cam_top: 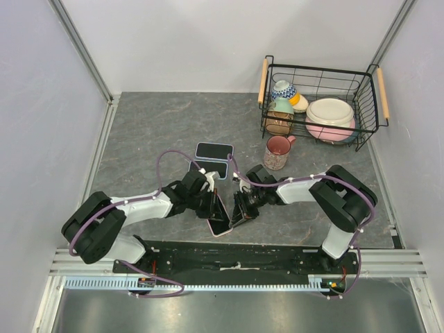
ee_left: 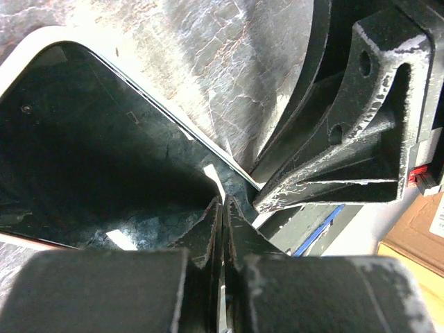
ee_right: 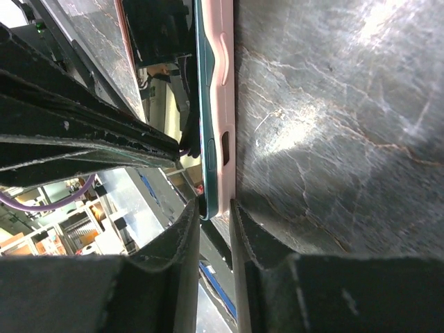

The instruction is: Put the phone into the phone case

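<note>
One black wire basket is standing at the far right corner of the table, holding a cluster of bowls on its left side and a cream plate lying over a pink one on its right. A pink mug is sitting just outside the basket's near left corner. The pink phone case is lying near the front edge between the two arms, with the phone resting in it, dark screen up; whether it is fully seated I cannot tell. The left gripper is pressing its fingers together with nothing showing between them, tips at the phone's edge. The right gripper is clasping the end of the phone case between narrowly parted fingers. Two dark flat slabs are lying just beyond the arms. The grey marbled table is sitting between pale walls on three sides.
</note>
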Robot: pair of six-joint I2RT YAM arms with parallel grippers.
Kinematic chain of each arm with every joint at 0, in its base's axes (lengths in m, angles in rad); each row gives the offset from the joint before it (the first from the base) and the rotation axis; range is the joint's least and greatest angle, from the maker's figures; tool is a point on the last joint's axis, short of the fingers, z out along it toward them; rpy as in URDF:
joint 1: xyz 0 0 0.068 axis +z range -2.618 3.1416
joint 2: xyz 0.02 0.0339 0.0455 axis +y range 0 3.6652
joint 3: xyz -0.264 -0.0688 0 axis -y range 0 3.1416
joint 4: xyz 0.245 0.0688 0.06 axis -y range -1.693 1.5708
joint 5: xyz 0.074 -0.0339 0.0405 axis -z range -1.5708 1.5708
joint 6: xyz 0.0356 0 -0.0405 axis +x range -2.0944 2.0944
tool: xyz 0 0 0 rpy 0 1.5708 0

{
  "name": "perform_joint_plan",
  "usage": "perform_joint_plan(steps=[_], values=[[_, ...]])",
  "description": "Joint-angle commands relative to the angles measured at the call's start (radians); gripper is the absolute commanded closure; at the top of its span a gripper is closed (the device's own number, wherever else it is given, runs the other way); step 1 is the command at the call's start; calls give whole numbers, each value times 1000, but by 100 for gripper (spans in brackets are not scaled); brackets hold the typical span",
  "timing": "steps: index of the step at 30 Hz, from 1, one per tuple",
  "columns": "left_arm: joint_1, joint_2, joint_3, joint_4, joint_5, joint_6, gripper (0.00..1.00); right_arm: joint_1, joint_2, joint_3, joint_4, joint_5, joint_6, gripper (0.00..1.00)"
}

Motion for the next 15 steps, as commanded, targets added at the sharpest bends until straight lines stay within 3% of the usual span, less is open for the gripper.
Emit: perform_joint_plan(steps=[1, 15], values=[[-19, 24, 18, 25, 13, 4, 98, 16, 78, -21, -100, 191, -70, 75], [-90, 121, 16, 22, 1, -41, 98, 33, 160, -7, -201, 349, -104, 85]])
